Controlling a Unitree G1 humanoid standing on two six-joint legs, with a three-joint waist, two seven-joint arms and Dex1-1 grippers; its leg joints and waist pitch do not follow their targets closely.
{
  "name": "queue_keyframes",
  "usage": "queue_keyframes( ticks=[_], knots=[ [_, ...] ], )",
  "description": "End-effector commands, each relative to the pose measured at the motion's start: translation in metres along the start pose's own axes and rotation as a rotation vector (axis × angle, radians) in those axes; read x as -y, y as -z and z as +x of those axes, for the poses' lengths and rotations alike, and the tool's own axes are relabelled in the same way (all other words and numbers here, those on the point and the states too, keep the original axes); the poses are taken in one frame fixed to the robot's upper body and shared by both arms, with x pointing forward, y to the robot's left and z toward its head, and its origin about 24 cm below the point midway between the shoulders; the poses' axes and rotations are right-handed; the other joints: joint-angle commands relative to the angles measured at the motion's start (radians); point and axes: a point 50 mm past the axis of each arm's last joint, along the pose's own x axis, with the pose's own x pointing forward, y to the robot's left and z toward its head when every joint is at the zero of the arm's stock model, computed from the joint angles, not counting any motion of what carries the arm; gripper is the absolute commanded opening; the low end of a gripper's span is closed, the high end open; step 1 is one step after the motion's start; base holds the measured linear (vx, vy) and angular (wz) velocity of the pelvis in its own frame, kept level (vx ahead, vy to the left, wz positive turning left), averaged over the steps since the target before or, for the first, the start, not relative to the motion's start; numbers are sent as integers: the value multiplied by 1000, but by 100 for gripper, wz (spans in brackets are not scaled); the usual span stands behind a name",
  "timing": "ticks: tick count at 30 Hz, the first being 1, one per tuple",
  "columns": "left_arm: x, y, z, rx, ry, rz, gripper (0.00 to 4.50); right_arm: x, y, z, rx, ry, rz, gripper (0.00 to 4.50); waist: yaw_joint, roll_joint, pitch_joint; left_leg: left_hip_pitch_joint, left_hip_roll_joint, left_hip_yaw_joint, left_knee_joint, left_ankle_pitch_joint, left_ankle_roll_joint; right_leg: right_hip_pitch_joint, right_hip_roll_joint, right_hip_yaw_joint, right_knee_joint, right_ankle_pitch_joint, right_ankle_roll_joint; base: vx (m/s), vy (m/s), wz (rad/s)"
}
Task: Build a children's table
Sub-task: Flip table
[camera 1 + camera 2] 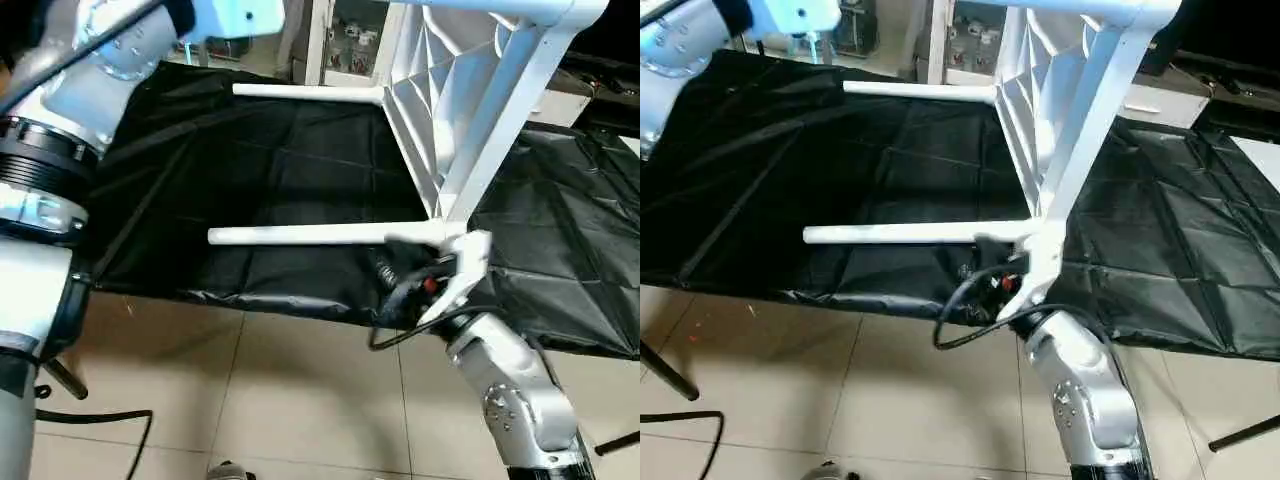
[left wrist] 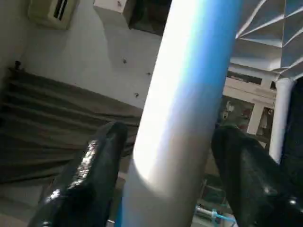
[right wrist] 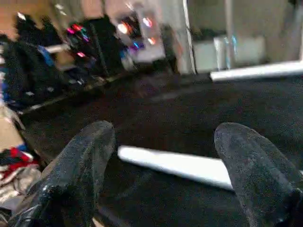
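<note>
Left gripper [image 2: 165,189] straddles an upper leg [image 2: 184,104], fingers spread, not clamped. Right gripper [image 3: 161,175], open, hangs beside the near leg [image 1: 320,235], which runs sideways from the tabletop [image 1: 425,110], tipped on edge on black sheeting [image 1: 250,150].

A black sheet [image 1: 250,170] (creased) covers the surface, bearing the tipped table [image 1: 440,120].

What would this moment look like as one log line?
tabletop: on edge, legs fitted | left gripper: around upper leg | right gripper: open by lower leg

Head cameras downward; wrist views close, perhaps tilted.
</note>
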Motion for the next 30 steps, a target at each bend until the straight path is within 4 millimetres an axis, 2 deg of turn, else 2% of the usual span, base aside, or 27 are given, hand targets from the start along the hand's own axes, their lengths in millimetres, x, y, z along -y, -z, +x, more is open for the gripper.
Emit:
queue_keyframes(
  ticks=[1,4,6,9,11,16,21,25,26,28,30],
  knots=[
    [-4,-4,3,21,-7,-20,282,-6,-9,-3,66,-56,-4,376,2,32,-61,36,77,-44,-111,-289,-87,29,-63,25,-49,-94,-214,0,0,0],
    [-2,-2,2,14,-8,-34,253,-13,-18,-4,129,-107,-2,376,3,31,-61,36,77,-45,-111,-287,-81,30,-64,25,-49,-90,-213,0,0,0],
    [-2,-1,3,12,-12,-42,238,-15,-20,-4,140,-118,-11,376,4,35,-60,36,77,-44,-111,-286,-82,28,-62,25,-49,-91,-211,0,0,0],
    [-1,0,3,9,-9,-46,212,-16,-20,-5,145,-134,-19,376,4,34,-60,36,76,-45,-112,-300,-87,28,-62,26,-52,-120,-203,0,0,0],
    [-1,0,3,6,-13,-51,209,-17,-20,-5,146,-137,-20,376,4,31,-60,38,77,-45,-112,-303,-88,26,-63,26,-54,-129,-199,0,0,0],
    [-1,2,3,-3,-28,-73,194,-16,-21,-5,148,-141,-25,376,7,32,-59,35,76,-44,-111,-279,-82,28,-63,27,-52,-115,-202,0,0,0],
    [-3,5,1,-15,-71,-166,188,-14,-19,-6,132,-120,-30,376,11,33,-58,35,76,-43,-111,-274,-82,27,-63,27,-52,-121,-206,0,0,0],
    [-2,9,0,-30,-110,-270,188,-6,-8,-5,49,-45,-10,376,13,33,-56,33,75,-42,-110,-263,-78,28,-66,28,-54,-145,-211,0,0,0],
    [0,11,-2,-36,-143,-368,188,-2,4,-5,-30,-3,27,376,11,35,-57,31,74,-42,-109,-246,-78,30,-65,27,-51,-135,-221,0,0,0],
    [4,13,-2,-38,-163,-471,188,0,12,-5,-82,16,56,376,12,31,-58,31,71,-37,-104,-224,-65,31,-64,27,-52,-125,-233,0,0,0],
    [5,10,-2,-20,-197,-508,188,7,16,-5,-105,99,66,376,15,34,-59,28,72,-36,-103,-197,-53,33,-67,29,-52,-124,-239,0,0,0]
  ],
)
